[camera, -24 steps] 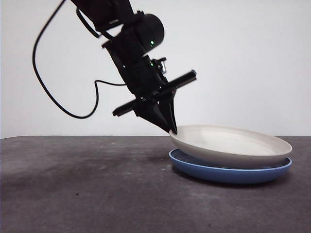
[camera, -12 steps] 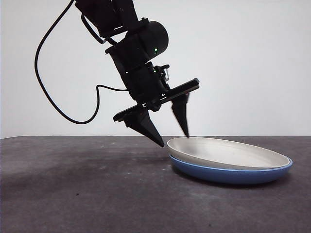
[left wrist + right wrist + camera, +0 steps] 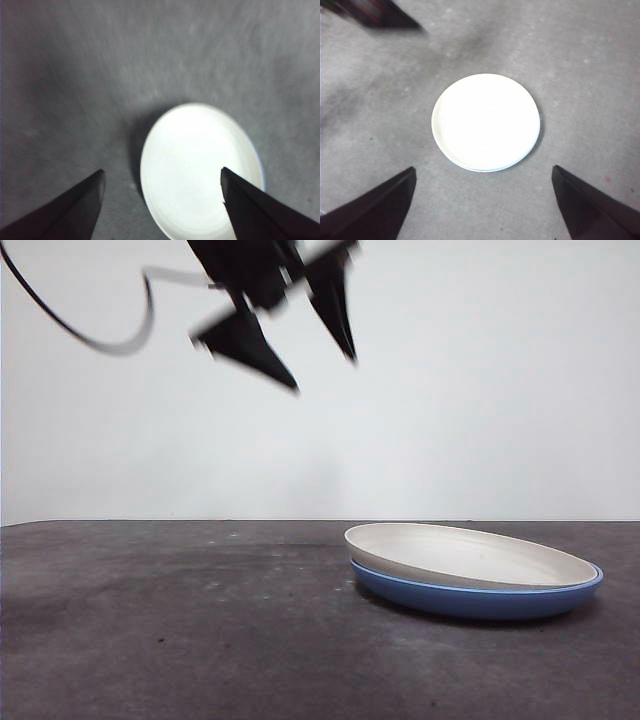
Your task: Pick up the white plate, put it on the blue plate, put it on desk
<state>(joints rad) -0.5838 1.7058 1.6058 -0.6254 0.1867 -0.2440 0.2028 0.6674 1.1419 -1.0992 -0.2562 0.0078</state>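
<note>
The white plate (image 3: 470, 554) lies nested in the blue plate (image 3: 478, 596), and the pair sits on the desk (image 3: 180, 620) toward the right side of the front view. The white plate is not quite level in it — its left rim stands a little above the blue rim, while on the right the 2 rims nearly meet. From the right wrist view, the white plate (image 3: 485, 122) covers almost all of the blue one, of which only a thin bluish edge (image 3: 532, 150) shows along one side. In the left wrist view the white plate (image 3: 200, 170) appears as a bright oval, with a sliver of blue plate (image 3: 261, 172) at its edge, and the desk (image 3: 75, 90) around it is blurred.

The left end effector (image 3: 322, 365) hangs high in the front view, up near the top edge and well above the plates, its 2 black jaws spread wide and holding nothing — the picture of it is smeared. Its own wrist view shows the jaws (image 3: 162, 200) far apart with the plate between them and well below.

The right end effector (image 3: 482, 200) is also spread wide and holds nothing, high above the desk (image 3: 590, 65) with the plates directly below it.
</note>
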